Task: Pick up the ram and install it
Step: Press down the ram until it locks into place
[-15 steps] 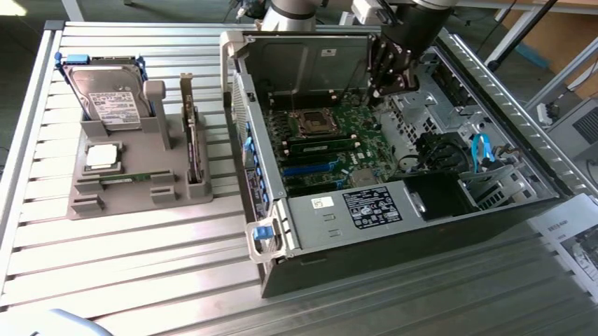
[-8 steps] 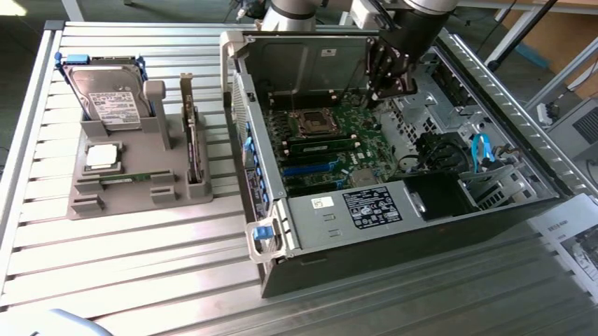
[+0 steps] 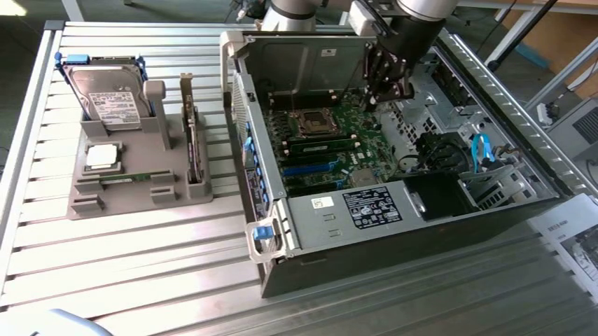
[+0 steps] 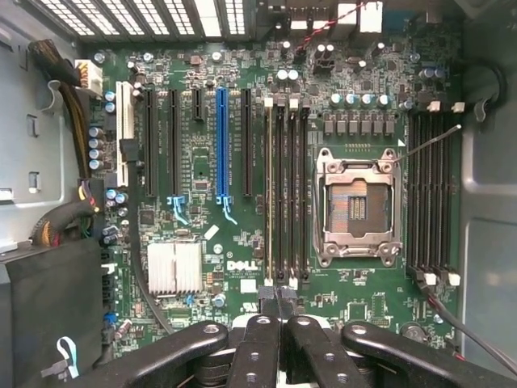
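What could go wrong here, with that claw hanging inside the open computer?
1. The shut gripper hangs above the motherboard near the open processor socket. A slip might damage the socket's exposed contacts.
2. The socket's thin metal lever sticks up and could snag.
3. A ram appears to stand in a slot. Whether it is fully seated cannot be told.

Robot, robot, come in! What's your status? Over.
Gripper shut, over the memory slots in the open case. One ram lying in the grey holder. Nothing seen between gripper and slots.
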Available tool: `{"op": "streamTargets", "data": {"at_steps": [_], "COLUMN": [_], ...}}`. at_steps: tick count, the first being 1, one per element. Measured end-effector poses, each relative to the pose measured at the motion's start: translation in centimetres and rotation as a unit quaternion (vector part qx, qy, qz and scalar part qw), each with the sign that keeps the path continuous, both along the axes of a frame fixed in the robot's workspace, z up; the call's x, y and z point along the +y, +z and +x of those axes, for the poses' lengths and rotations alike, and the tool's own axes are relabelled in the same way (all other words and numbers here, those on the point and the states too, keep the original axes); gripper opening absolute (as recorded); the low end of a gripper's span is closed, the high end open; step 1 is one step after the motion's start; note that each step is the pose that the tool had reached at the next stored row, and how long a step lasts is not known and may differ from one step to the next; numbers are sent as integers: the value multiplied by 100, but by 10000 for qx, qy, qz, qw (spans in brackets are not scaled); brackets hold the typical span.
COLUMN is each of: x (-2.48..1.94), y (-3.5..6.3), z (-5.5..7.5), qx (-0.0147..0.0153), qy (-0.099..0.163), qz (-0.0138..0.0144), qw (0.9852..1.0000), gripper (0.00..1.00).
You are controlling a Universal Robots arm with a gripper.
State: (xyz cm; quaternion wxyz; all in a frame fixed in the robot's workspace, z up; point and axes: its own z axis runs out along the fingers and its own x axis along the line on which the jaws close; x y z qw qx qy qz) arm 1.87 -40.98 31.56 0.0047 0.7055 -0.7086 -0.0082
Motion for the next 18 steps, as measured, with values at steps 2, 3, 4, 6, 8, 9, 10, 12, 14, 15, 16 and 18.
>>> {"op": "streamTargets", "data": {"at_steps": [2, 3, 4, 6, 8, 9, 10, 12, 14, 15, 16, 18], "x": [0, 0, 0, 0, 0, 0, 0, 0, 0, 0, 0, 0], "y": [-19, -28, -37, -53, -69, -77, -84, -100, -118, -129, -138, -157], "z": [0, 0, 0, 0, 0, 0, 0, 0, 0, 0, 0, 0], "qx": [-1, -1, -1, -1, -2, -2, -2, -2, -3, -3, -3, -3], "qy": [0, 0, 0, 0, 0, 0, 0, 0, 0, 0, 0, 0], "qz": [0, 0, 0, -1, 0, 0, 0, 0, 0, 0, 0, 0], "qw": [10000, 10000, 10000, 10000, 10000, 10000, 10000, 10000, 10000, 10000, 10000, 10000], "gripper": [10, 10, 10, 10, 10, 10, 10, 10, 10, 10, 10, 10]}}
